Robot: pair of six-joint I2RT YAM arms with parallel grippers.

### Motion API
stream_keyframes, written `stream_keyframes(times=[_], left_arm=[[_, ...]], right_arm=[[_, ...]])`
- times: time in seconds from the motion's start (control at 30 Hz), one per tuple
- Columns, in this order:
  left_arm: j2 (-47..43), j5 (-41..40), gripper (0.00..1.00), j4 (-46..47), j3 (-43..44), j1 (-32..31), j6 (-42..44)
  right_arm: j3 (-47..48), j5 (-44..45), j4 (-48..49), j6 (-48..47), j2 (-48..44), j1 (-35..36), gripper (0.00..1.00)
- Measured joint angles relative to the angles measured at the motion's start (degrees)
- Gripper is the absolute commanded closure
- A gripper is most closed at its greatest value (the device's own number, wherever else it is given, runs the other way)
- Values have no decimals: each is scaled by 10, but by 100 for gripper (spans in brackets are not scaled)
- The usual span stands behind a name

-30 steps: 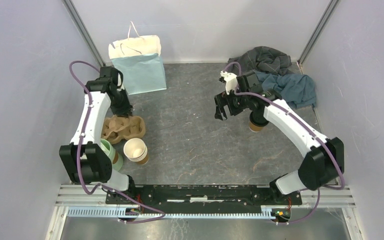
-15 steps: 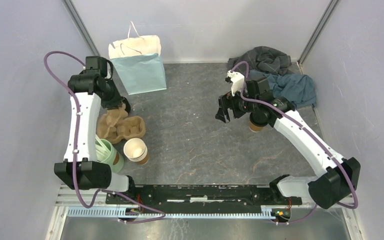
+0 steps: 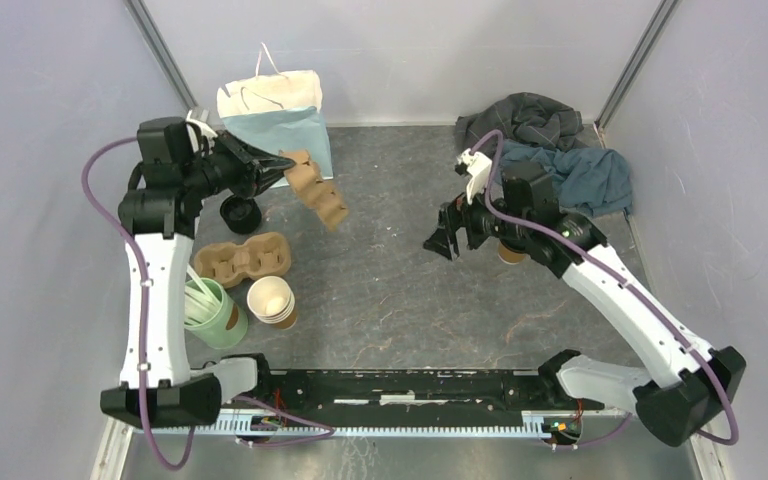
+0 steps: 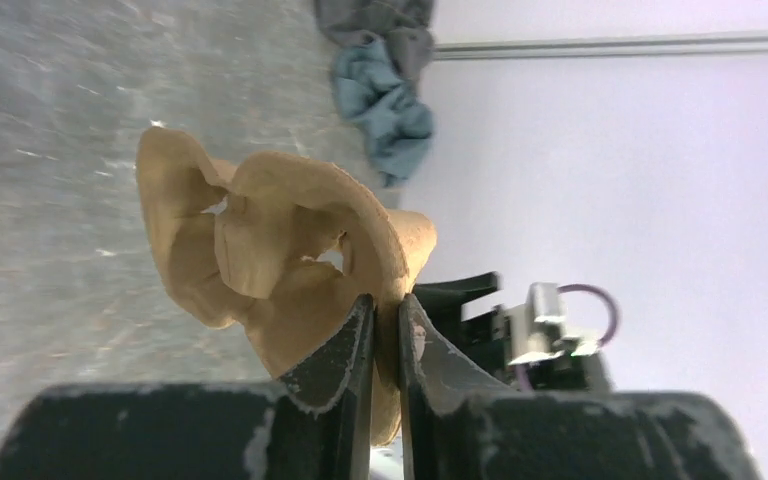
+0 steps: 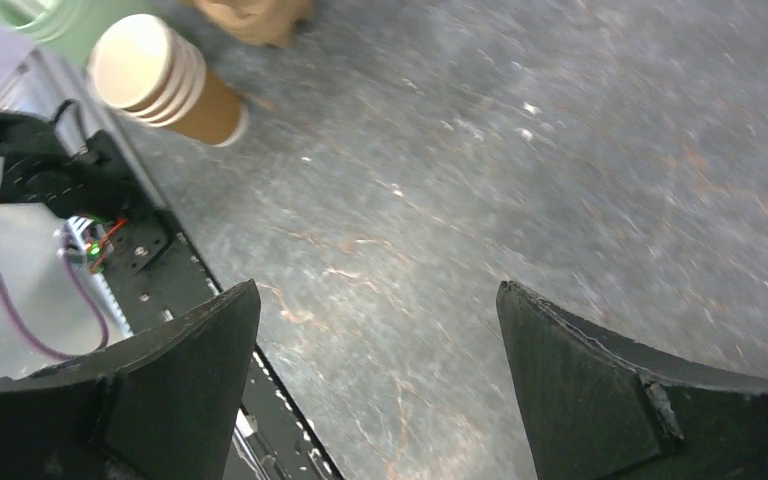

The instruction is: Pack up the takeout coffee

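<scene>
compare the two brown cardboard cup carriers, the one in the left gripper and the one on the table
The held carrier is up off the table, pinched by its edge in the left gripper and tilted; the other carrier lies flat on the table. The held carrier hangs near the blue paper bag; the other carrier sits beside the stack of paper cups. Both are brown moulded pulp and hold no cups.

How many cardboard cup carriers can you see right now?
2. The first carrier hangs pinched in the left gripper; the second carrier lies on the table beside the stacked cups. More may be nested under it.
</scene>
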Motion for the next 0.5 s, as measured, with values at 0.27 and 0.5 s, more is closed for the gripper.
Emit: stream_keyframes(times=[0.27, 0.5], left_arm=[[-155, 66, 98, 228, -236, 0, -369], [-195, 81, 98, 295, -293, 0, -581]], right_arm=[[-198, -36, 250, -88, -143, 117, 8], [-393, -28, 512, -302, -233, 127, 18]])
